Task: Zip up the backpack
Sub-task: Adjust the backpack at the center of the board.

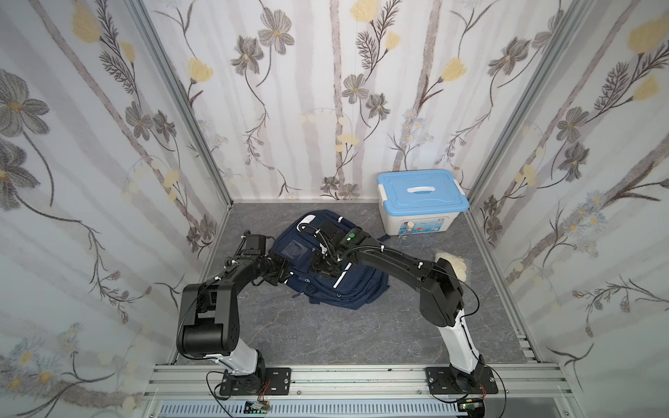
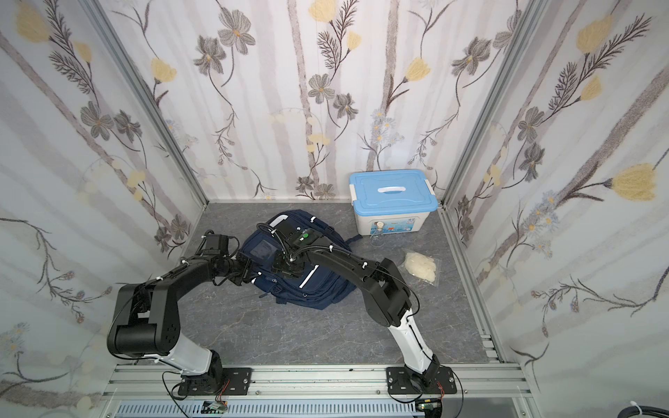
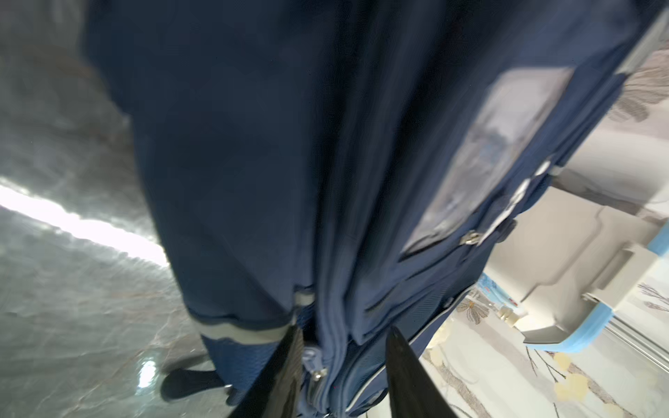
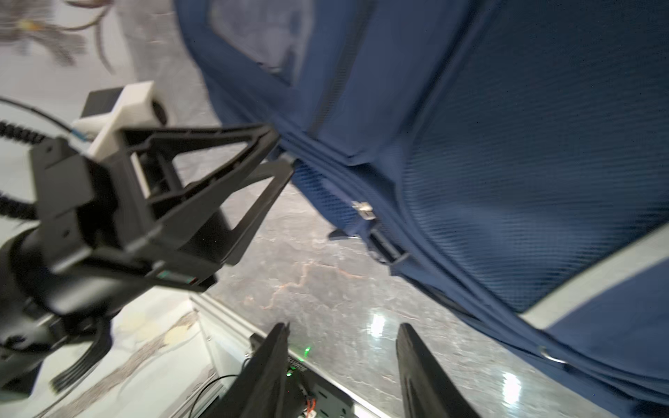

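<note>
Left claw (image 3: 344, 331) is closing on a fold along the edge of the backpack (image 3: 235, 144). Navy fabric fills the gap between its fingers, and a metal zipper pull (image 3: 318, 374) sits just inside them. Beyond its tips the backpack's body stretches away, lying on the grey bench (image 1: 325, 333). Right claw (image 4: 344, 327) hovers with its fingers apart, bare bench and some wiring showing in the gap. The backpack lies just beside and beneath it, with the left claw close by at the same edge. Well behind the right claw, against the back wall, stands a blue-lidded box (image 1: 421, 197).
</note>
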